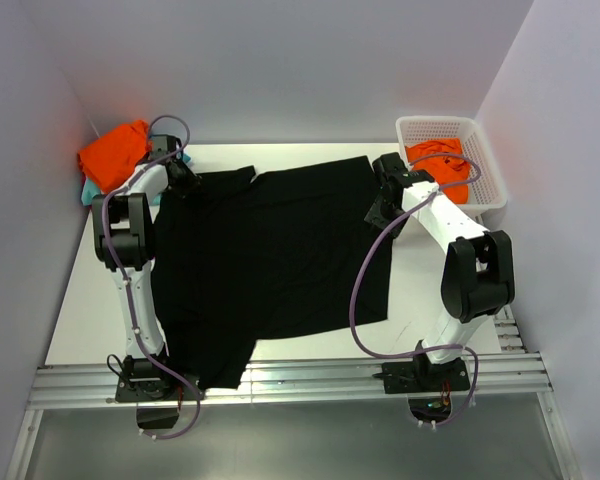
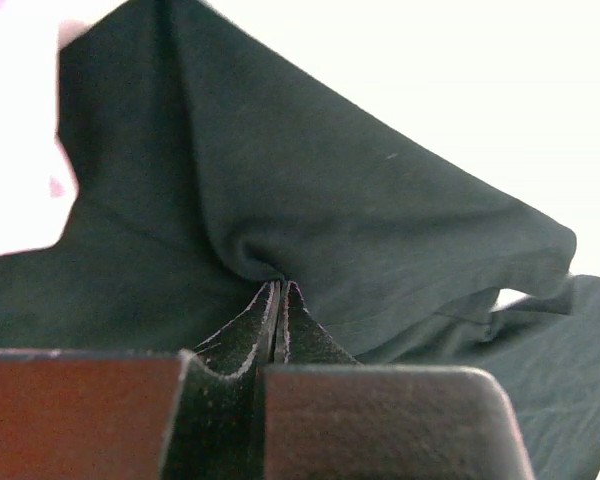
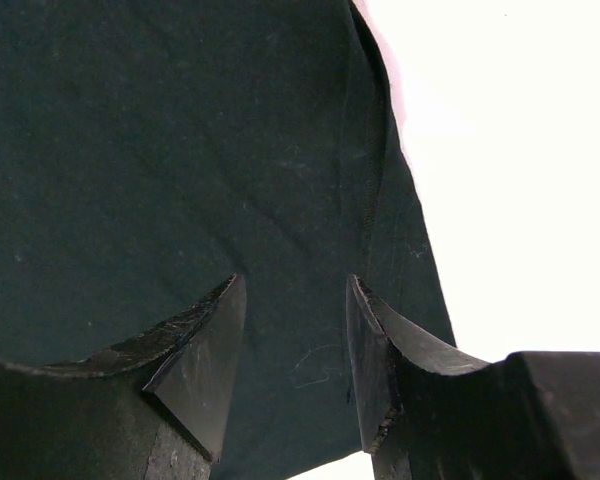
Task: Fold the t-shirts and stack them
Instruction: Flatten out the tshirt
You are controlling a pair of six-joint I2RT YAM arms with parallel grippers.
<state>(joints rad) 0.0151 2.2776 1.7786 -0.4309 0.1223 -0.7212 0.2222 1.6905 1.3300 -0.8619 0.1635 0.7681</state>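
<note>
Left tool (image 2: 280, 292): pinching a fold of the large black cloth t-shirt (image 1: 270, 250)
Right tool (image 3: 295, 290): spread, over its edge
White plastic lattice basket (image 1: 492, 165): far right, holds orange cloth shirt (image 1: 438, 160)

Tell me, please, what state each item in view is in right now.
Black shirt: spread out flat, unfolded.
Left gripper: shut on the black shirt.
Right gripper: open over the black shirt.
Basket: holding a crumpled orange shirt.
Corner orange shirt: folded, on the stack.

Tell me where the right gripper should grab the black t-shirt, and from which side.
Grip the black t-shirt at its far right corner, from above: the cloth lies flat there with its edge free, and the open right gripper hangs over it.
</note>
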